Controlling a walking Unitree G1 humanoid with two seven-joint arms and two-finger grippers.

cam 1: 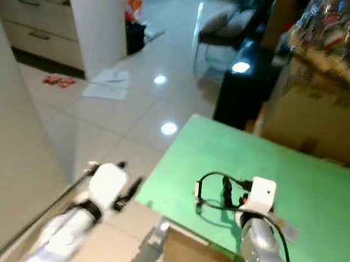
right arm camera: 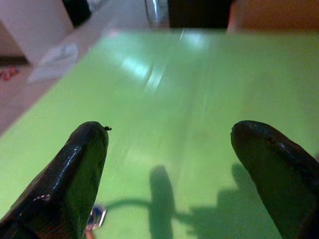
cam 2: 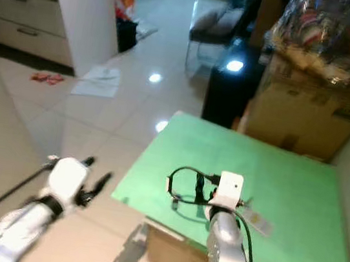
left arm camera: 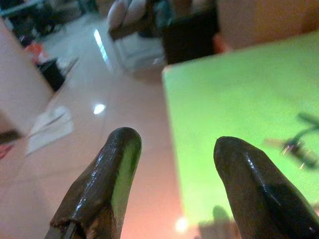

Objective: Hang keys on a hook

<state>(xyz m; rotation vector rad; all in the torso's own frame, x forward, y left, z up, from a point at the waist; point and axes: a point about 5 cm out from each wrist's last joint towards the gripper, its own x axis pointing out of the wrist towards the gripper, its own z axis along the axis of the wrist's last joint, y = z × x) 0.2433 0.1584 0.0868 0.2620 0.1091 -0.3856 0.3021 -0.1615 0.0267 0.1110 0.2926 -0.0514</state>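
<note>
The task looks to be at its very start. The right gripper hangs low over the green table, its two black fingers spread wide apart with nothing between them. From its wrist camera, a small metallic piece with a bluish tint peeks out just beside one finger, against the green surface, but it is too small and blurred to say for sure what it is. In the head views a thin dark loop shows just ahead of the right wrist, which is the arm's own cable.

The left gripper is off the near corner of the table, out over the tiled floor, released as well, fingers parted and empty. From its camera, a small dark and shiny cluster shows against the green surface ahead of it and off to the side, too blurred to say for sure what it is.

No hook can be made out anywhere near either gripper. So by my reading nothing is yet done: the keys are not grasped, and finding the hook, carrying them there and hanging them all remain.
</note>
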